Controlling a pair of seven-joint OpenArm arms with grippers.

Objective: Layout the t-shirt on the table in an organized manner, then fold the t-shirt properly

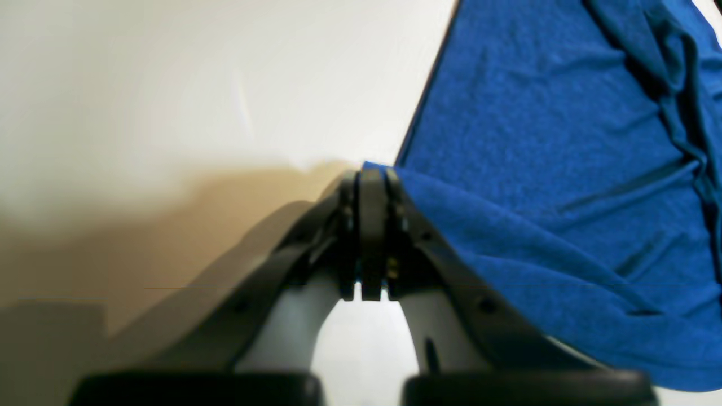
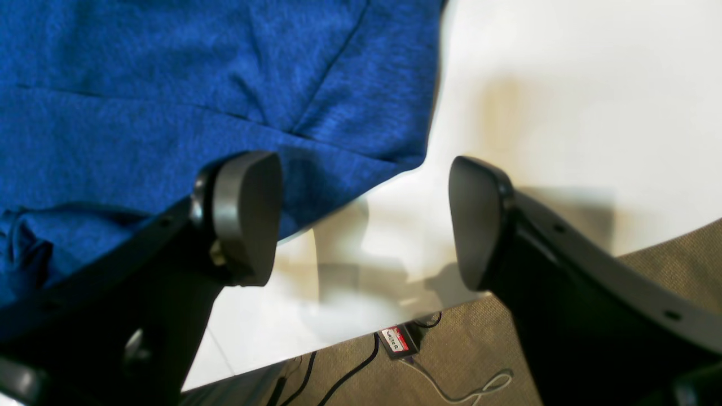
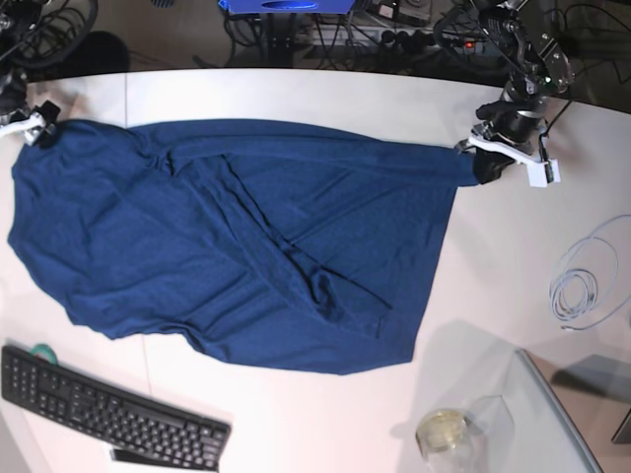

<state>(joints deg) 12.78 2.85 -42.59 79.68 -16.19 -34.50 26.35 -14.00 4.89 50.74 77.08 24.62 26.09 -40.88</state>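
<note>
The dark blue t-shirt [image 3: 246,246] lies spread across the white table [image 3: 296,89], with a bunched fold running diagonally through its middle. At its right corner, my left gripper [image 3: 475,155] is shut on the cloth. In the left wrist view the jaws of that gripper [image 1: 372,175] are pressed together with a tip of the t-shirt [image 1: 536,141] between them. My right gripper [image 2: 364,220] stands open at the shirt's far-left corner. One finger [image 2: 248,217] hovers over the t-shirt [image 2: 169,73], the other over the bare table [image 2: 564,113].
A black keyboard [image 3: 108,414] lies at the front left, close to the shirt's hem. A small round glass dish [image 3: 444,431] and a glass panel [image 3: 557,419] sit at the front right. A coiled light cable [image 3: 577,286] lies at the right. The table edge [image 2: 338,338] is just beyond my right gripper.
</note>
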